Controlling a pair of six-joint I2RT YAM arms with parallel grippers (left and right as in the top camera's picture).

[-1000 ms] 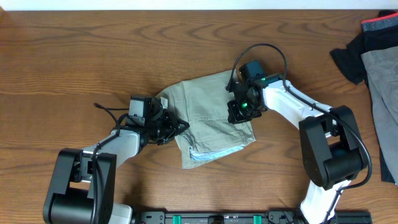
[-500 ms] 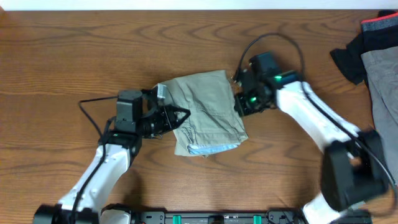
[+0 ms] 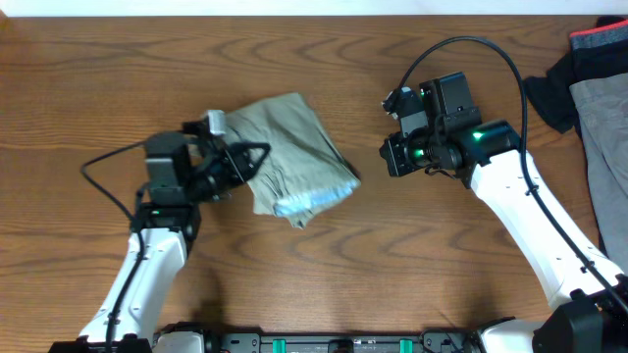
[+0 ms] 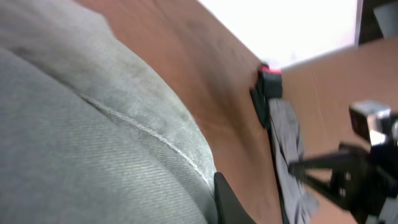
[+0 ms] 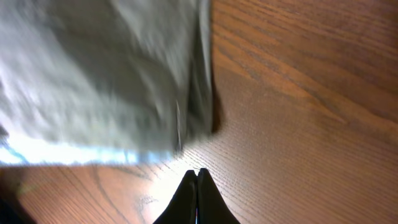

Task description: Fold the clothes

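1. Nearest the robot's base, the left gripper (image 3: pixel 240 165) sits at the left edge of the khaki shorts (image 3: pixel 294 157). Cloth fills the left part of its wrist view and only one dark finger (image 4: pixel 227 199) shows, so the jaws appear pinched on the fabric, though the pinch itself is hidden
2. The shorts are partly lifted off the wooden table (image 3: pixel 324 284), left of centre, as a compact bundle several layers thick. The pale blue lining (image 3: pixel 314 201) peeks out along the near edge
3. The right gripper (image 5: pixel 196 183) hangs to the right of the bundle, clear of it and holding nothing, its fingertips pressed together
4. The folding looks largely finished and the step in hand seems to be positioning the bundle. The next move likely calls for a clean release by the left jaws without dragging a layer open — perhaps a smoothing press as well
5. Farthest off, at the right edge, a grey garment (image 3: pixel 601 127) and a black garment (image 3: pixel 549 93) with red trim lie untouched
6. No brand, label or readable writing is visible — only green lights on the right arm
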